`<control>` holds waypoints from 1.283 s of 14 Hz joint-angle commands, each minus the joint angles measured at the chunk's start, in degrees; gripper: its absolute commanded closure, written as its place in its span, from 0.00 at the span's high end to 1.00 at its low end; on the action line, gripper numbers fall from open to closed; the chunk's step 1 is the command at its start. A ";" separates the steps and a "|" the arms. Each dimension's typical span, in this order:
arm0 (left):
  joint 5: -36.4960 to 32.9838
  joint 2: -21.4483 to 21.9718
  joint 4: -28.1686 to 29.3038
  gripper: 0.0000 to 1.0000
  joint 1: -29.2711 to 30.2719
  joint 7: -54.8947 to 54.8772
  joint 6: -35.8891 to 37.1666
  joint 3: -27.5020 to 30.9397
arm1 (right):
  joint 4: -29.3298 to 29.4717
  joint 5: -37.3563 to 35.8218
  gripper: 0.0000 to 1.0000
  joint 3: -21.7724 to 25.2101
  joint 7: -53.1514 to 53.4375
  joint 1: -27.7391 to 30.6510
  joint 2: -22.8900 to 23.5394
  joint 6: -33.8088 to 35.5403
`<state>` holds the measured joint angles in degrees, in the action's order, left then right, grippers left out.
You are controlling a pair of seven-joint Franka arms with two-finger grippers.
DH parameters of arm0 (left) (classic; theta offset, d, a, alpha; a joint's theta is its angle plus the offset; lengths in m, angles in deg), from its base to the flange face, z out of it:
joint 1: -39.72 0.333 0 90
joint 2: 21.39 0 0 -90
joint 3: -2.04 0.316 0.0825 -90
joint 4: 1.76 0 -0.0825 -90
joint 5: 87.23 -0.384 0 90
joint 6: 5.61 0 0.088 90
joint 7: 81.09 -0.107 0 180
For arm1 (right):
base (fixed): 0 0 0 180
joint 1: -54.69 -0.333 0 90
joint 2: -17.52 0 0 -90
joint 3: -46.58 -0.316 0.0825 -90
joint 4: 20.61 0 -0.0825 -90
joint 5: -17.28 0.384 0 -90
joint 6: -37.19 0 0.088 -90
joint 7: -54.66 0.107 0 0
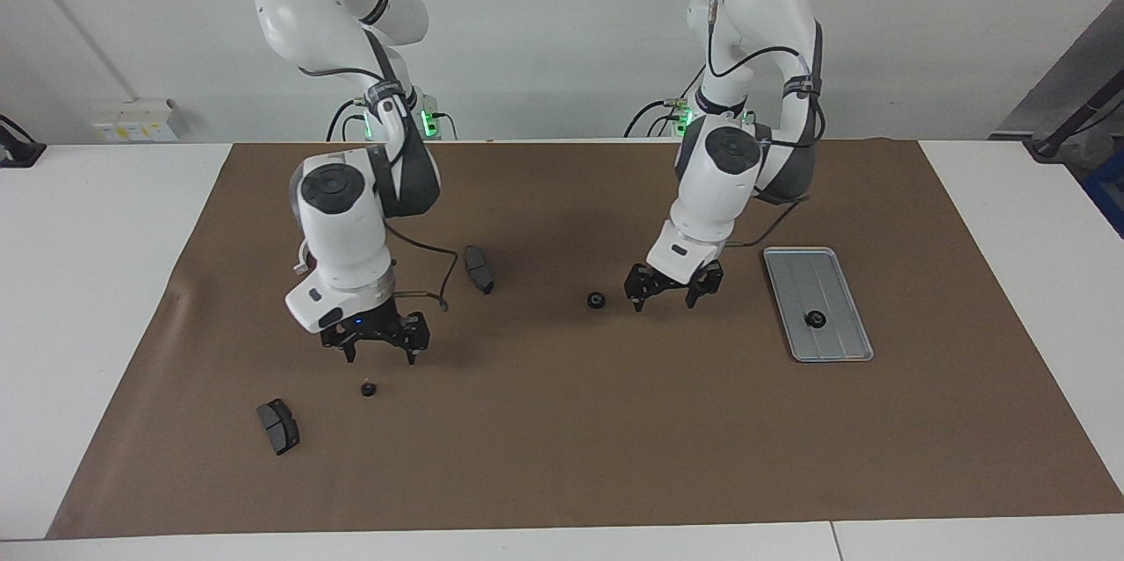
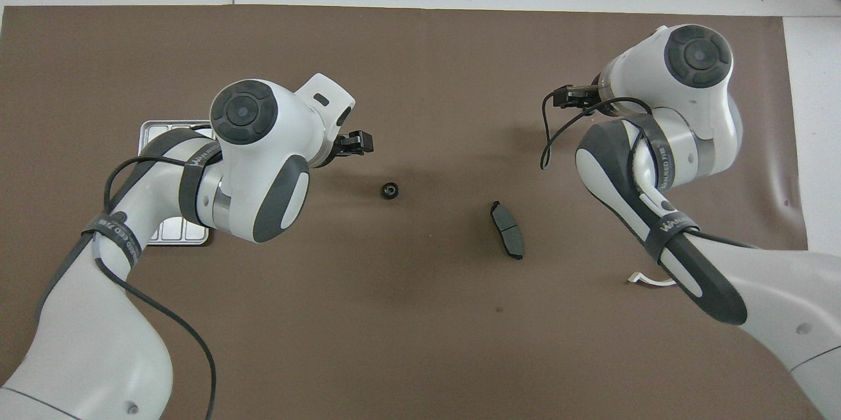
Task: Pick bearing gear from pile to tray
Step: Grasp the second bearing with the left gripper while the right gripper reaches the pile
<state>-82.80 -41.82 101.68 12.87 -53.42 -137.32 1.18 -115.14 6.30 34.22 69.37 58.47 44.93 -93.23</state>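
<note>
Brown matting covers the tabletop where two Franka arms work a scatter of small parts. One black gear already lies in the silver tray, which sits toward the left arm's end with its long axis running from the robots' edge to the edge away from them. A second gear rests flat near the middle of the mat, its bore facing up; being round, it has no long axis to line up with. The left claw hangs just beside that gear, on its tray side, fingers spread wide and holding nothing. The right claw, also wide and empty, hovers close above a third gear toward the right arm's end, near a dark brake pad. Another brake pad lies closer to the robots' edge. Each arm appears set to take the gear nearest it.
</note>
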 commanded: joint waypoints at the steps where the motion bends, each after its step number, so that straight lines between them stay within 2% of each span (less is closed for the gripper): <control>1: 0.75 -2.24 -2.10 1.00 -2.50 1.17 0.49 1.04 | 2.77 2.55 1.00 -0.99 -4.85 1.13 3.96 0.33; 3: 0.75 -4.07 -1.84 1.00 -5.04 1.25 -1.00 1.04 | 3.03 2.55 1.00 -1.08 -5.91 2.71 5.37 0.60; 7: 0.84 -4.35 -0.43 1.00 -7.33 1.34 -2.67 1.04 | 3.39 1.93 1.00 -0.99 -6.97 2.98 7.48 1.30; 9: 0.75 -4.70 -0.08 0.98 -7.69 1.34 -2.85 1.04 | 7.85 2.37 1.00 -0.99 -6.97 2.98 9.67 2.17; 13: 0.75 -4.52 2.20 0.91 -8.66 1.34 -4.16 1.05 | 8.66 1.84 1.00 -0.99 -6.97 2.89 10.39 3.24; 17: 0.75 -4.35 2.91 0.79 -9.01 1.34 -4.87 1.04 | 8.57 1.76 0.63 -0.91 -6.88 2.80 10.65 3.23; 18: 0.75 -4.35 2.91 0.76 -9.01 1.34 -4.87 1.04 | 8.57 1.75 0.60 -0.91 -6.88 2.80 10.65 3.32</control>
<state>-82.80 -46.43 103.71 5.12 -52.26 -140.86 1.23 -108.43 7.85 34.17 64.17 60.54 54.29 -91.04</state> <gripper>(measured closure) 0.198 0.216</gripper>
